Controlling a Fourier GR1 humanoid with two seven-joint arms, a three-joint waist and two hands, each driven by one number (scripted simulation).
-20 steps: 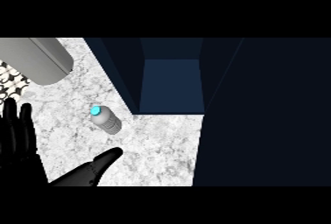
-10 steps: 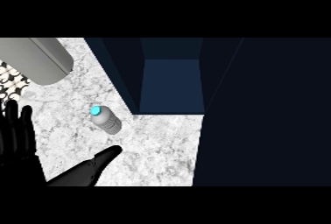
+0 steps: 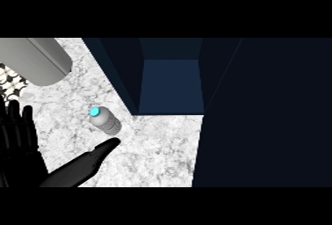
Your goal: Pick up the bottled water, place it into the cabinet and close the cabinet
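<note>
— What lies under the hands?
— A white-and-grey marbled counter [image 3: 156, 149]. The left hand's thumb comes in from the near edge. The left hand [image 3: 18, 132] rests open at the left edge, fingers up, and is empty.
— And the bottle?
— The bottled water [image 3: 107, 124] is on the counter just beyond the left hand's thumb tip, apart from it. It looks upright. Its blue cap [image 3: 97, 111] faces up, and its long axis runs from the body near the hand to the cap, farther off and leftward.
— Farther still?
— Beyond the left hand and to its right is the dark blue cabinet [image 3: 170, 83], open. Far left are a grey rounded object [image 3: 39, 59] and a black-and-white patterned patch [image 3: 12, 81].
</note>
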